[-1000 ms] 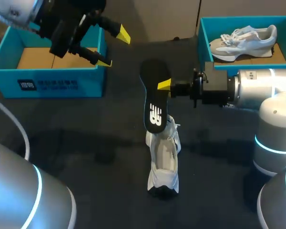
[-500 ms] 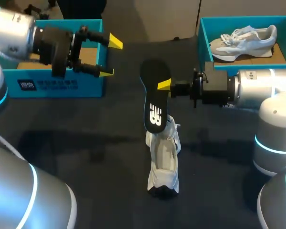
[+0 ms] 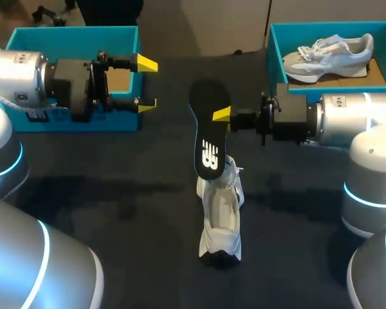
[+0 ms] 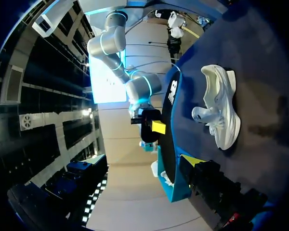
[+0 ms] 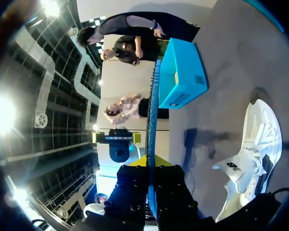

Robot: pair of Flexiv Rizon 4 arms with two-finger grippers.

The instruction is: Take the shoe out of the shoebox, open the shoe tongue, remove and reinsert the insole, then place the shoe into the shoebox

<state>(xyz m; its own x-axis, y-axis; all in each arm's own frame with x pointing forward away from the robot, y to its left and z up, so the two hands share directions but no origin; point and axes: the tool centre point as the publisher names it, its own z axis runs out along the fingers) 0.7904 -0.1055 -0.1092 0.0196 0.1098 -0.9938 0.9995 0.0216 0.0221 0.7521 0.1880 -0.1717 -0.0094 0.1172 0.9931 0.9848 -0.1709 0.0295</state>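
A white shoe (image 3: pixel 220 219) lies on the dark table, toe toward the back edge, tongue pulled up. Above its toe hangs the black insole (image 3: pixel 206 132), nearly upright, with my right gripper (image 3: pixel 222 114) shut on its edge from the right. The right wrist view shows the insole (image 5: pixel 151 115) edge-on between the fingers, with the shoe (image 5: pixel 253 159) below. My left gripper (image 3: pixel 146 84) is open and empty in front of the left shoebox (image 3: pixel 71 37), pointing right toward the insole. In the left wrist view the shoe (image 4: pixel 220 113) and insole (image 4: pixel 168 120) are ahead of it.
A second teal shoebox (image 3: pixel 276 38) at the back right holds another pale shoe (image 3: pixel 328 55). The left box shows a bare cardboard floor. My right arm's body (image 3: pixel 347 122) lies across the right side, just in front of that box.
My left arm has dropped and drawn back to the left, turning its open gripper level, pointing right. The right gripper, insole and shoe have not moved.
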